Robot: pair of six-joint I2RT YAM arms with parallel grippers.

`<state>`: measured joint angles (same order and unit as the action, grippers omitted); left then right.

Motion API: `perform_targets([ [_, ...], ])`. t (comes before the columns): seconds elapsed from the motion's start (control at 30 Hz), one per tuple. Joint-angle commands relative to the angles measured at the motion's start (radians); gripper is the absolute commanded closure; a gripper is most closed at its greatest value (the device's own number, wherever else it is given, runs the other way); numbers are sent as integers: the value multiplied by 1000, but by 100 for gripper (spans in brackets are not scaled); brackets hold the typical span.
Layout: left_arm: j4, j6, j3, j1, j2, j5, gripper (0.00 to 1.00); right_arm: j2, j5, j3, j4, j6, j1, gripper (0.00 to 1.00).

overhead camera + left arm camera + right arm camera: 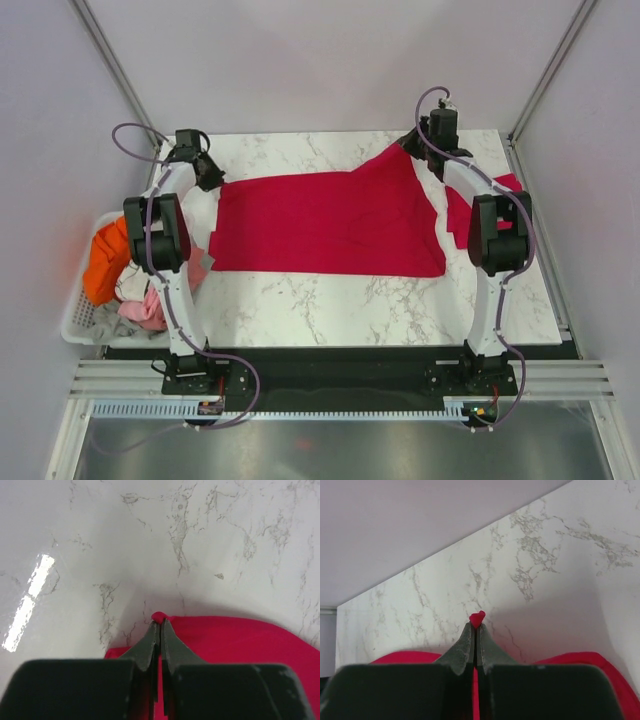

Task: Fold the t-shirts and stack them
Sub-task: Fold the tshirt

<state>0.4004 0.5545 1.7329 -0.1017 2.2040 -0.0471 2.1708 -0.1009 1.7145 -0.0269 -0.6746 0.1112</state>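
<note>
A crimson t-shirt (330,220) lies spread across the marble table (330,300). My left gripper (212,178) is at its far left corner, shut on a pinch of the red cloth (240,640); a small nub of cloth pokes out past the left gripper's (160,622) tips. My right gripper (408,144) is shut on the far right corner, which is pulled up into a peak. In the right wrist view the right gripper (477,625) has red cloth (478,617) squeezed between its tips. More red cloth (508,184) lies under and behind the right arm.
A white basket (78,318) with orange and pink clothes hangs off the table's left edge beside the left arm. Grey walls close in the table at the back and on both sides. Bare marble lies in front of the shirt.
</note>
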Motion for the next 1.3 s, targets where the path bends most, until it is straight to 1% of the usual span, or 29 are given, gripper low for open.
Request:
perform_targets([
  [0.0, -110, -45, -71, -7, -111, 4, 98, -118, -54, 27, 12, 33, -14, 100],
  [0.3, -268, -13, -284, -7, -286, 44, 98, -221, -166, -24, 16, 27, -57, 100],
  [0.33, -278, -14, -298, -7, -299, 68, 98, -227, -168, -33, 16, 27, -61, 100],
  [0.47, -317, -15, -348, -7, -329, 82, 98, -262, -192, -58, 18, 27, -64, 100],
  [0.67, -389, -30, -369, -6, -343, 55, 98, -275, -232, -102, 24, 32, -65, 100],
  [0.73, -396, -36, -366, -6, -342, 53, 98, -264, -233, -116, 22, 36, -67, 100],
  [0.83, -448, -41, -365, -4, -331, 47, 98, -244, -237, -133, 19, 43, -65, 100],
  [0.9, -449, -42, -346, -6, -308, 6, 98, -226, -240, -138, 2, 43, -64, 100],
  [1.0, -445, -38, -332, -6, -285, -14, 98, -172, -241, -133, -13, 37, -62, 100],
  [1.13, -443, -36, -340, -6, -290, -8, 98, -117, -238, -128, -31, 30, -59, 100],
  [1.27, -437, -39, -349, -6, -291, 1, 98, -112, -244, -128, -31, 35, -56, 100],
])
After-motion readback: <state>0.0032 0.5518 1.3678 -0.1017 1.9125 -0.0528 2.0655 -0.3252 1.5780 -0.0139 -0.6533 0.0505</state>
